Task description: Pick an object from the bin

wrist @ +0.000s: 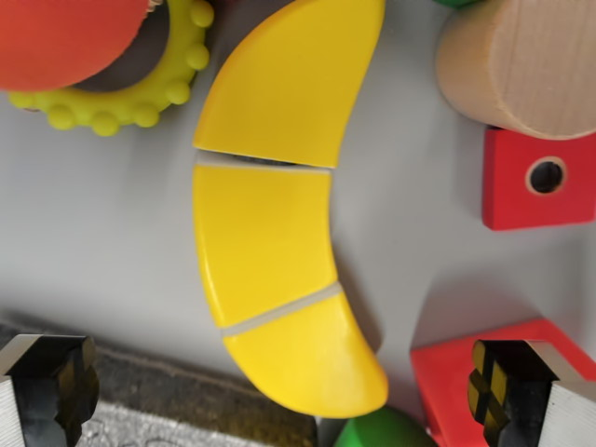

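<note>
I see a yellow toy banana (279, 200) lying flat on the grey bin floor (102, 223), a glossy curved piece cut into three segments with pale seams between them. It runs from the top of the wrist view down to the bottom centre. My fingers (279, 386) stand wide apart, one dark tip at the lower left corner, the other at the lower right over a red block (447, 372), holding nothing. The banana's lower end sits between them

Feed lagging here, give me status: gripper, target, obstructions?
Gripper open, empty. Yellow three-piece toy banana centred between fingers. Red block under right fingertip.
</note>
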